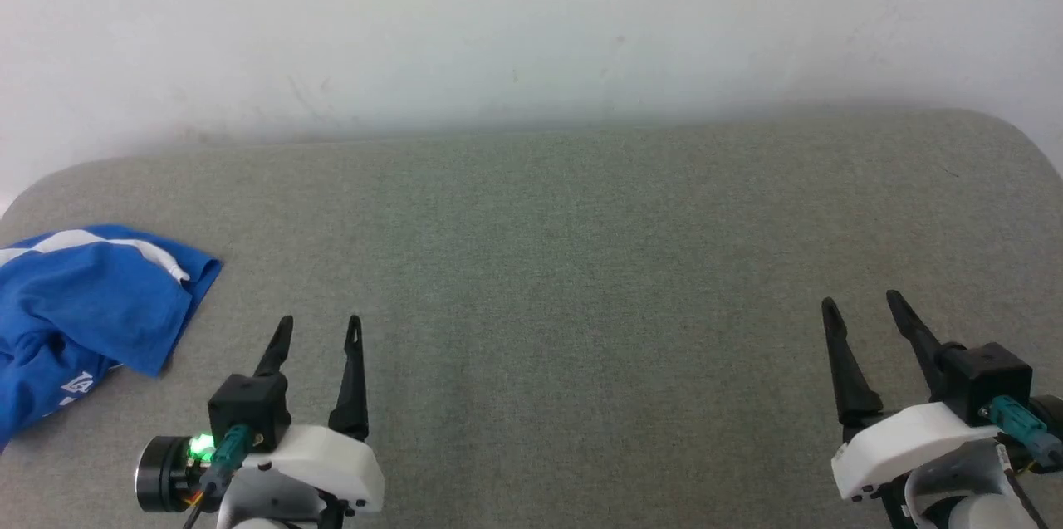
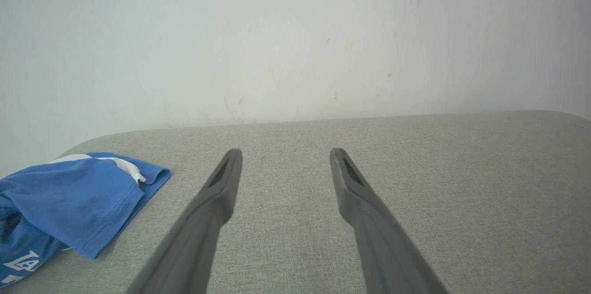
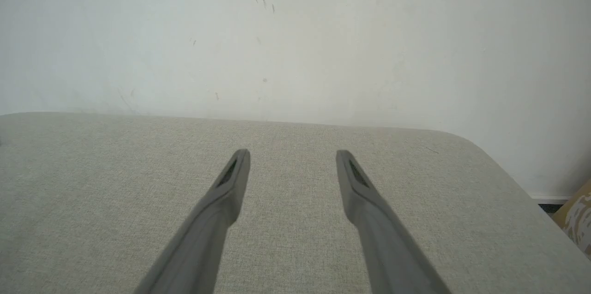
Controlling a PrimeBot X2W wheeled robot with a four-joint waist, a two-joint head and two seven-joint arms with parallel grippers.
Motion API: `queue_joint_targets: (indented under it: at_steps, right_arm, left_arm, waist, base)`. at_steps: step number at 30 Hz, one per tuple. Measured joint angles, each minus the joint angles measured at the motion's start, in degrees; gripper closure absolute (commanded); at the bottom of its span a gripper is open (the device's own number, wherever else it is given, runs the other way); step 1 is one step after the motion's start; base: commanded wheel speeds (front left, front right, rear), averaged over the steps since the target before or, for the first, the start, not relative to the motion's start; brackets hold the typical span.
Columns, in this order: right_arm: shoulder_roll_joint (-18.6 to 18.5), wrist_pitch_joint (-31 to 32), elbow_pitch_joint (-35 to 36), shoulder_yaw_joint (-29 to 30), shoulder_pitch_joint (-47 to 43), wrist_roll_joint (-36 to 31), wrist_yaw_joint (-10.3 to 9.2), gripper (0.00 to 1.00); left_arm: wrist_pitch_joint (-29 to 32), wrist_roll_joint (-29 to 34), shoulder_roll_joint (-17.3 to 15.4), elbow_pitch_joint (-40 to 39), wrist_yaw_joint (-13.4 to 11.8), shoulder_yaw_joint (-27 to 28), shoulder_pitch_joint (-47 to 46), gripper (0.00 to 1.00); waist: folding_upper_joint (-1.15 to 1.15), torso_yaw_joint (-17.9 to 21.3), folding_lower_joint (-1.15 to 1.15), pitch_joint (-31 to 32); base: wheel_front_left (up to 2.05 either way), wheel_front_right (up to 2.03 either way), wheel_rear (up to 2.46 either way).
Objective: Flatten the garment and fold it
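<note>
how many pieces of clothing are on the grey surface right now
1. The blue garment lies crumpled at the left edge of the grey surface, apart from the open left gripper. It runs off the picture's edge, so more could lie out of view.

Here's a wide grey-green woven fabric pad (image 1: 581, 263), flat and smooth, both far corners rounded. Right behind its far edge rises a plain white painted wall (image 1: 531, 14), flecked with small dark scuffs. In the right wrist view, past the pad's right edge, a white skirting strip (image 3: 547, 197) meets dark floor (image 3: 549, 207), and beside it sits a tan mottled object (image 3: 579, 220), cut off by the frame.
</note>
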State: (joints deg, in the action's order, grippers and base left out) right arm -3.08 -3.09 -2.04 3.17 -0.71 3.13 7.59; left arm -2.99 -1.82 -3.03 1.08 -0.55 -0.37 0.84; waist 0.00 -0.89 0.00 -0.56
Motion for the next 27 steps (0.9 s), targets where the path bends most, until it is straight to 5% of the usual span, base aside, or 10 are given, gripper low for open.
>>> queue_joint_targets:
  at_steps: [27]
  right_arm:
    - [0.0,-3.2,-1.2,1.2,0.0,0.5,0.0,0.0]
  left_arm:
    - [-3.2,-2.4,0.0,-0.1,-2.1,-0.1,0.7,0.0]
  waist:
    - [0.0,-7.0,0.0,-0.8]
  base:
    - [0.0,0.0,0.0]
